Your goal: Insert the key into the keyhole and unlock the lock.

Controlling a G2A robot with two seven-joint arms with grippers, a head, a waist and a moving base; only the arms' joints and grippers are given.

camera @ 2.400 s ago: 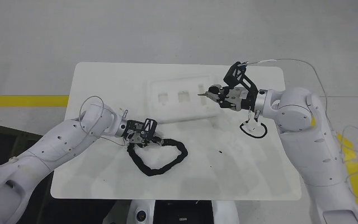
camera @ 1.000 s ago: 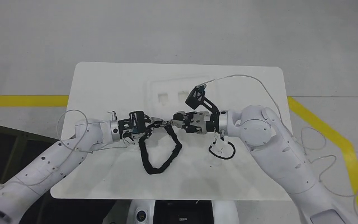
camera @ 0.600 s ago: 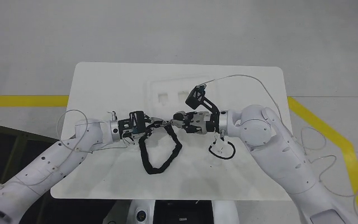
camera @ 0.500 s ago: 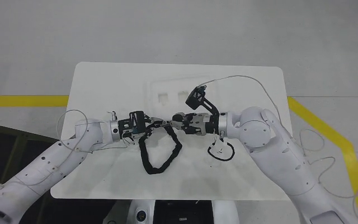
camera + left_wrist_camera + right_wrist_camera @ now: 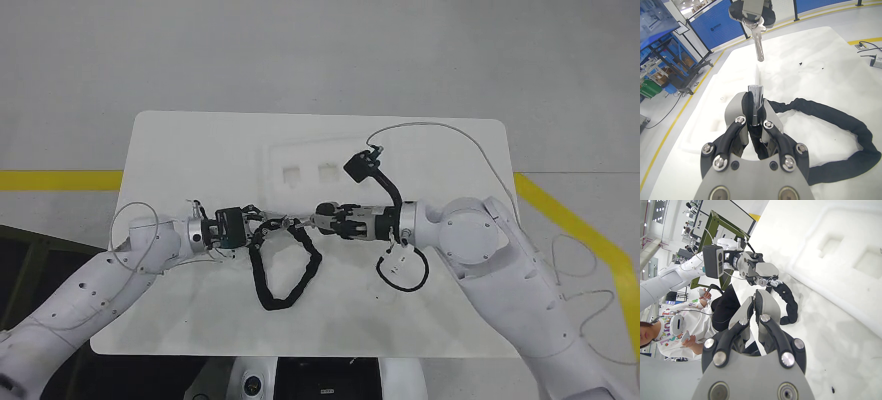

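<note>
left gripper [image 5: 754, 102] clamped on lock [image 5: 755, 90] cylinder, right gripper [image 5: 754, 298] pinching key [image 5: 758, 45] head; key tip near keyhole end, not touching; chain [image 5: 829, 117] lies on tabletop [image 5: 810, 56]

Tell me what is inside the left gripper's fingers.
The left gripper is shut on the lock's chrome cylinder; its black-sleeved chain trails out onto the table. The fingers cover the cylinder's gripped end and where the chain joins.

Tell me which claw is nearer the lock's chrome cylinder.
Left. The left claw is shut on the chrome cylinder; the right claw holds the key with its tip just off the cylinder's end, not touching.
</note>
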